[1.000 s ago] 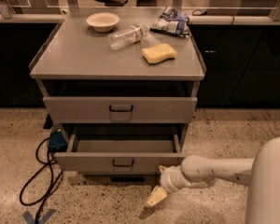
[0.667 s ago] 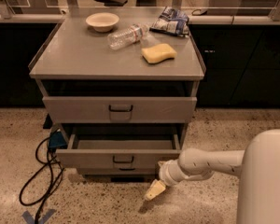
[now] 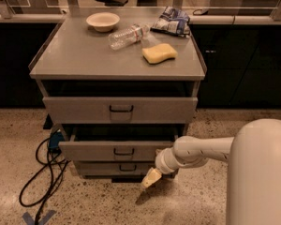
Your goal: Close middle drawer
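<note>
The grey cabinet (image 3: 117,60) has three stacked drawers. The middle drawer (image 3: 117,150) stands pulled out, its flat front and small dark loop handle (image 3: 123,151) facing me. The top drawer (image 3: 119,109) is also out a little. The bottom drawer (image 3: 122,168) sits further in. My gripper (image 3: 150,177) is low at the right end of the middle drawer's front, its yellowish tip pointing down toward the floor, just below and in front of the drawer's right corner. My white arm (image 3: 201,151) reaches in from the right.
On the cabinet top lie a bowl (image 3: 103,21), a plastic bottle (image 3: 128,35), a yellow sponge (image 3: 159,53) and a snack bag (image 3: 172,21). A black cable (image 3: 44,172) and a blue plug (image 3: 55,139) lie on the speckled floor at the left.
My arm and gripper have moved left, closer to the right end of the middle drawer's front. The drawer is further in than before.
</note>
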